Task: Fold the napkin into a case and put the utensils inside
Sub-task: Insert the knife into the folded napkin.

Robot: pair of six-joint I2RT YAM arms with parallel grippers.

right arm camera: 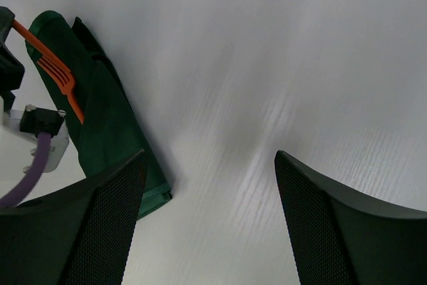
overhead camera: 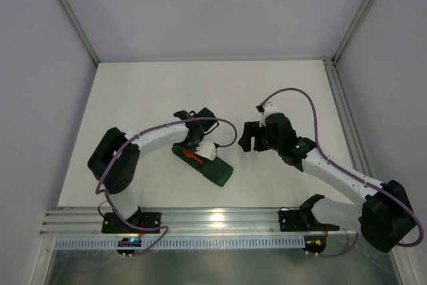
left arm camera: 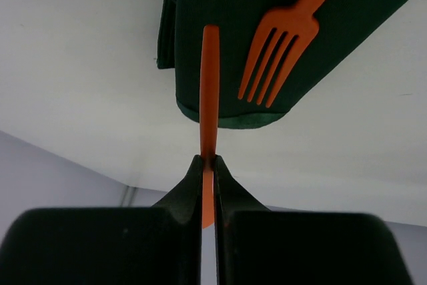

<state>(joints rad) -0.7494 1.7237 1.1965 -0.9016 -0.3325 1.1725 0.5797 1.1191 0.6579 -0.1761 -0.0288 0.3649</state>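
The napkin lies folded as a narrow dark green case (overhead camera: 212, 167) on the white table, also seen in the left wrist view (left arm camera: 220, 5) and the right wrist view (right arm camera: 107, 125). An orange fork (left arm camera: 279, 55) rests on top of the case, tines toward my left gripper. My left gripper (left arm camera: 208, 159) is shut on the second orange utensil (left arm camera: 209, 85), seen edge-on, whose far end reaches over the case's end. From above, the left gripper (overhead camera: 195, 141) hovers over the case's far end. My right gripper (overhead camera: 248, 137) stands open to the right of the case with nothing between its fingers (right arm camera: 113, 211).
A metal rail (overhead camera: 213, 221) runs along the table's near edge. Grey walls enclose the table on the left, back and right. Purple cables loop over both arms.
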